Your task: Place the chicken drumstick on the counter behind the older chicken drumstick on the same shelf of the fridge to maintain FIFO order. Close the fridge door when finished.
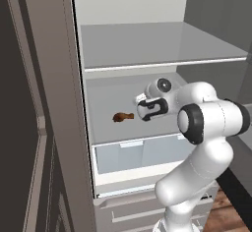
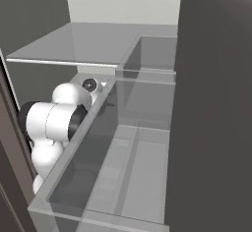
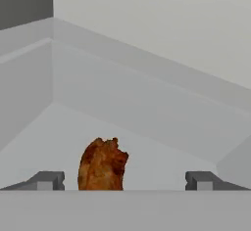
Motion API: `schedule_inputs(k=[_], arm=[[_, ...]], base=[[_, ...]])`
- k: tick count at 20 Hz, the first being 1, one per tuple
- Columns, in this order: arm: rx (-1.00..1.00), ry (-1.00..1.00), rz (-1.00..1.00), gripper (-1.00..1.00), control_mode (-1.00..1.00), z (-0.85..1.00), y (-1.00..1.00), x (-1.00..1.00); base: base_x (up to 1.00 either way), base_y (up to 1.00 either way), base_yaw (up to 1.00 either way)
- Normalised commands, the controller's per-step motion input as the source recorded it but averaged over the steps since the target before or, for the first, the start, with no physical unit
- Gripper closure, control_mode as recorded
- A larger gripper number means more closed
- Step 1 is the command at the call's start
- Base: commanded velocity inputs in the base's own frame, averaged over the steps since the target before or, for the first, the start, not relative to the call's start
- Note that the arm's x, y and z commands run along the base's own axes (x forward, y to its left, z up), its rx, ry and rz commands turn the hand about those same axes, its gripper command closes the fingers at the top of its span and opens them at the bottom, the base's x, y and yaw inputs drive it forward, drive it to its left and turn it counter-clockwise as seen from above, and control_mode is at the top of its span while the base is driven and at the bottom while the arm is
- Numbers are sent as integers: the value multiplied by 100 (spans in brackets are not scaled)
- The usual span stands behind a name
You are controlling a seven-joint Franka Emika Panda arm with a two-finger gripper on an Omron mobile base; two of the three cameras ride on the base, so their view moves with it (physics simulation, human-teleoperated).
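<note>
A brown chicken drumstick (image 1: pixel 123 117) lies on the fridge's middle shelf (image 1: pixel 106 130), a pale grey panel. My gripper (image 1: pixel 141 107) hovers just right of it inside the fridge (image 1: pixel 128 10). In the hand view the drumstick (image 3: pixel 103 164) sits low between the two spread fingertips, left of centre, and neither fingertip touches it. The gripper (image 3: pixel 125 181) is open and holds nothing. I cannot tell whether this is the older drumstick or the other one. The fridge door (image 2: pixel 211 103) stands open on the right. The counter is out of view.
An upper shelf (image 1: pixel 147 44) spans the fridge above my hand. Below the middle shelf is a translucent crisper drawer (image 1: pixel 133 155). The door's clear bins (image 2: pixel 133 142) stand close beside my arm (image 2: pixel 54 120). A grey-brown cabinet panel (image 1: pixel 29 128) flanks the fridge on the left.
</note>
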Motion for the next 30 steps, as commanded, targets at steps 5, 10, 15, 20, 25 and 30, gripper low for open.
schedule_inputs(k=[5, 10, 15, 20, 25, 30], arm=[[0, 1, 0, -100, -100, 42, 9, -37], [0, 0, 0, -100, -100, 22, 7, -46], [0, 0, 0, -100, -100, 0, 12, -74], [0, 0, 0, -100, -100, 12, 10, -99], [2, 0, 0, -100, -100, 36, 2, -100], [4, 1, 0, -100, -100, 68, 0, -97]], base=[[0, 0, 0], [0, 0, 0], [0, 0, 0], [0, 0, 0], [0, 0, 0], [0, 0, 0]])
